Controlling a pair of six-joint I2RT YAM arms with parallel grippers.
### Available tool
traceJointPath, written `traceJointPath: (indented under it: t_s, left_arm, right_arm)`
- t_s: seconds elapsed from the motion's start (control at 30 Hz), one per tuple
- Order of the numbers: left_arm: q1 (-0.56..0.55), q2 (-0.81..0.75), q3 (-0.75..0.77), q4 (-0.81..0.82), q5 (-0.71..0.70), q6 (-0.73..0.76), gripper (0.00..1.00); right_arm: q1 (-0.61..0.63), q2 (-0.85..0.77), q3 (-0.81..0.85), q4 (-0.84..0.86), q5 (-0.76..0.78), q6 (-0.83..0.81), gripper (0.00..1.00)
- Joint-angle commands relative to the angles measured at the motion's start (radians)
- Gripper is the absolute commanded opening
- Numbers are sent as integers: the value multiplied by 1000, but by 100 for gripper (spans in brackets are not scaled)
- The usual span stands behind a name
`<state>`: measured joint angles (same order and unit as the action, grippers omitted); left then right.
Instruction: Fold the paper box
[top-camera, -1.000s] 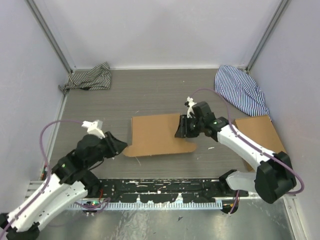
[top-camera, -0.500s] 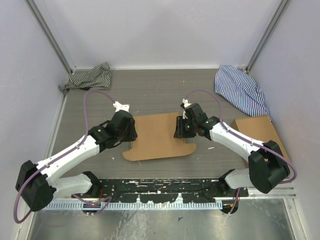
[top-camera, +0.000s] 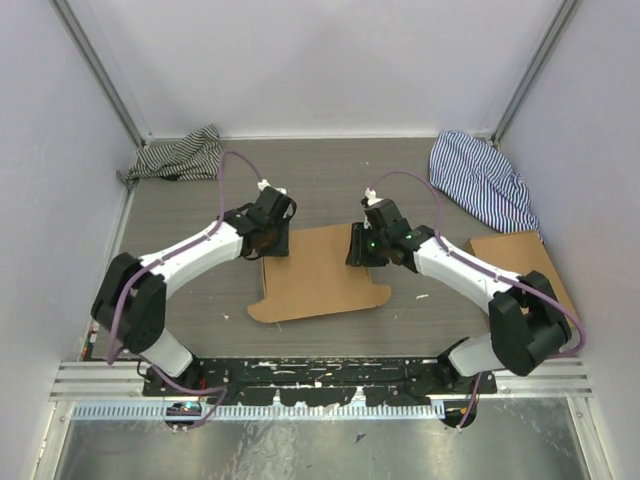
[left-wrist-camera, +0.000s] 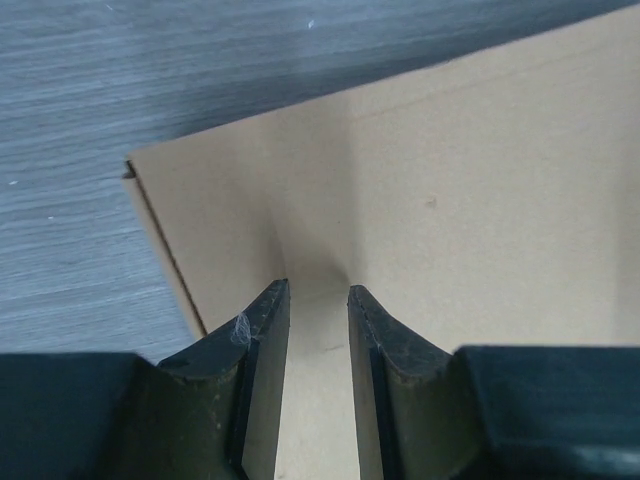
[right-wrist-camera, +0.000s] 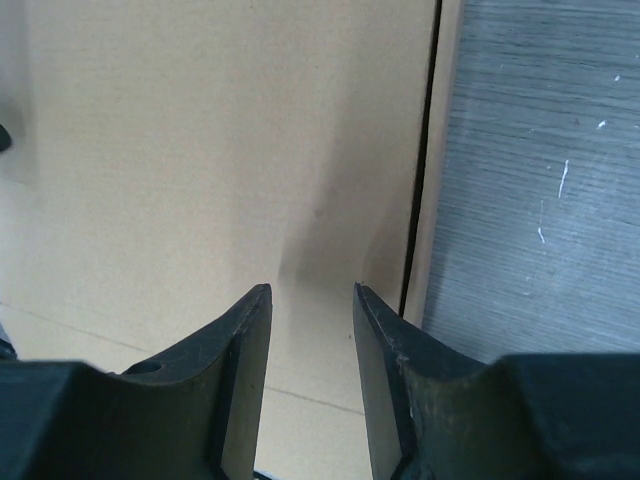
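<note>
From above, the paper box (top-camera: 318, 272) lies flat on the table, with the left gripper (top-camera: 272, 240) at its far-left corner and the right gripper (top-camera: 358, 250) at its far-right corner. In the left wrist view, the fingers (left-wrist-camera: 262, 330) stand slightly apart over the box, with nothing between them. In the right wrist view, the fingers (right-wrist-camera: 245, 340) show a slightly wider gap, just inside the box's right edge.
</note>
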<state>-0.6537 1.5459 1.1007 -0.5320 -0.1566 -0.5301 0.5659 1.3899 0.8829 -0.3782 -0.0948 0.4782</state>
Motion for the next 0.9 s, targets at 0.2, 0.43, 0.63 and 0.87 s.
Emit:
traceJointPath:
  t_s: [0.2,0.43,0.63,0.87]
  left_arm:
    - [6,160,67,-2,67,53,36]
    - [32,257,190,4,61,87,37]
    - [90,296,305,-10,79,102,37]
    - [102,139,281,-6,34,120,45]
  right_arm:
    - [3,104,30,73,42,38,44]
    - [1,207,105,92,70,48,44]
    - [-13,316,216,95,72,55,44]
    - [-14,254,253,81,114,63,45]
